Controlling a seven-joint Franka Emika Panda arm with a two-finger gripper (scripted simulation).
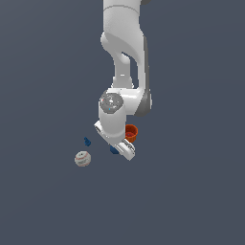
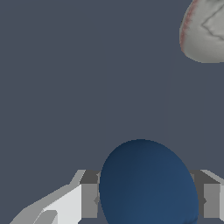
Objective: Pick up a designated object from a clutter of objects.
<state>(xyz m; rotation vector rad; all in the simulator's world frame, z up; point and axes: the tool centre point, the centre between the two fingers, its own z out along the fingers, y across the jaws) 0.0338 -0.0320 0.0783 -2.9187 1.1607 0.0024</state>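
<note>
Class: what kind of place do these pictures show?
Probably a simulated test scene: a flat, featureless grey floor, a white arm, and a few plainly rendered items, such as a baseball and a blue ball.

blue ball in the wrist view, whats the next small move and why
Probably close the jaws, then lift. In the wrist view the blue ball sits squarely between the two fingers, which flank it on either side; whether they already touch it I cannot tell. The baseball lies well clear.
</note>
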